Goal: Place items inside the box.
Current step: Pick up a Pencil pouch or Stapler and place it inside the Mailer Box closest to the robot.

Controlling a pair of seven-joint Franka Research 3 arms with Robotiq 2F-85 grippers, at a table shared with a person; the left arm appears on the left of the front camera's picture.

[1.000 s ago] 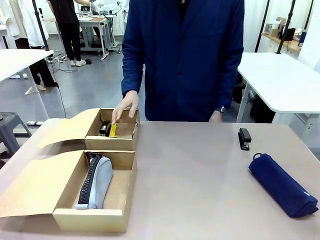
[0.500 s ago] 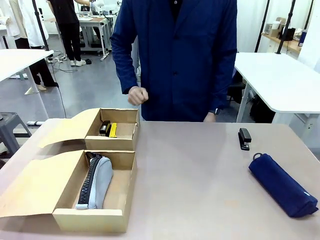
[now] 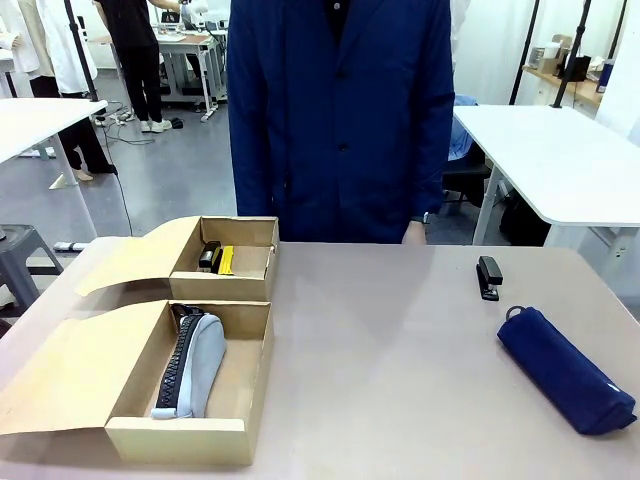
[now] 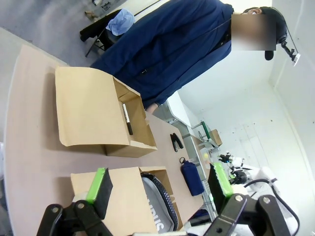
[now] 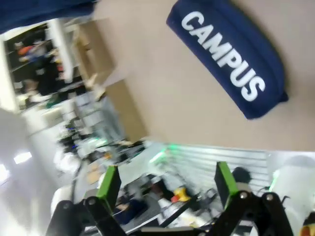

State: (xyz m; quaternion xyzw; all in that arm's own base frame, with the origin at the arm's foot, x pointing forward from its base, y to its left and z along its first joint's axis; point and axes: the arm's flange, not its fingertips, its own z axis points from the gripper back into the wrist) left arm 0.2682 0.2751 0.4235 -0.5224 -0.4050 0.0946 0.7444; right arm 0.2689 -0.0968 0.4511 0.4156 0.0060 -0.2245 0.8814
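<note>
Fingers (image 4: 98,187) on the left gripper (image 4: 158,183) stand spread wide with nothing between them, hanging well above the table top. Right gripper (image 5: 166,184) gapes just as wide and carries nothing; it looks down on the blue pouch (image 5: 226,59).

On the table (image 3: 400,340) that pouch lies at four o'clock. The stapler (image 3: 489,277) sits just beyond it at two o'clock. Both are well apart from the boxes. Grey pouch (image 3: 192,365) lies in the near box at eight o'clock; knife (image 3: 226,260) and pen (image 4: 127,118) are in the far box (image 3: 220,287) at ten. Person (image 3: 340,110) stands at twelve.

I judge the blue pouch the likely next pick. It looks like soft, light fabric that will probably sag at both ends, so I'd pinch across the middle of its body, over the short width, not at the loop on its end. Stapler looks stiff and slick; I'd take it by its long flat sides.
</note>
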